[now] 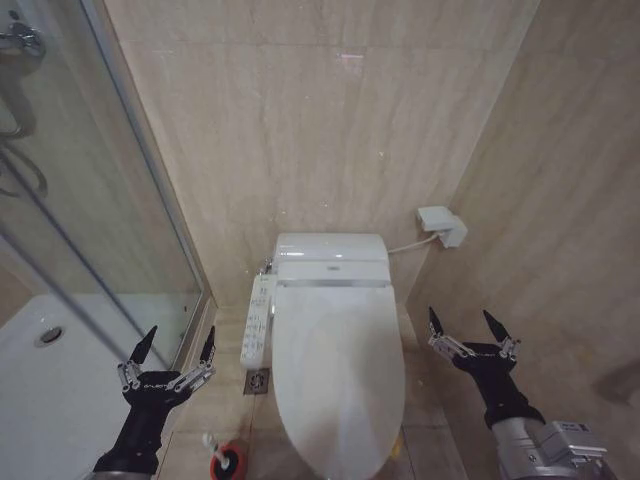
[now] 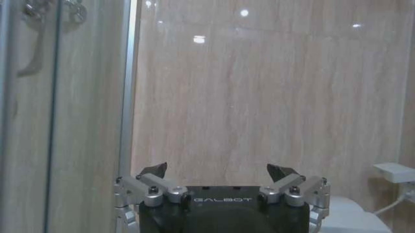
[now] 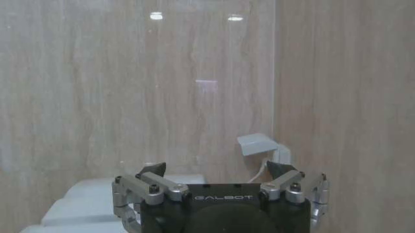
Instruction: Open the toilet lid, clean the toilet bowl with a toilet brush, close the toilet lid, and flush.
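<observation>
Head view: one toilet lid [image 1: 335, 385] down over toilet bowl [image 1: 345, 262] | one toilet brush [image 1: 214, 447] in red holder [image 1: 228, 462] | left gripper [image 1: 179, 344], right gripper [image 1: 466, 324]: fingers spread, empty

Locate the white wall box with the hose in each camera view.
Head view: white wall box on the side wall, right of the closed toilet lid.
Left wrist view: on the side wall, beyond the open left gripper.
Right wrist view: by the wall corner, ahead of the open right gripper.
Shared landmark: the toilet's rear unit, beside the box.
</observation>
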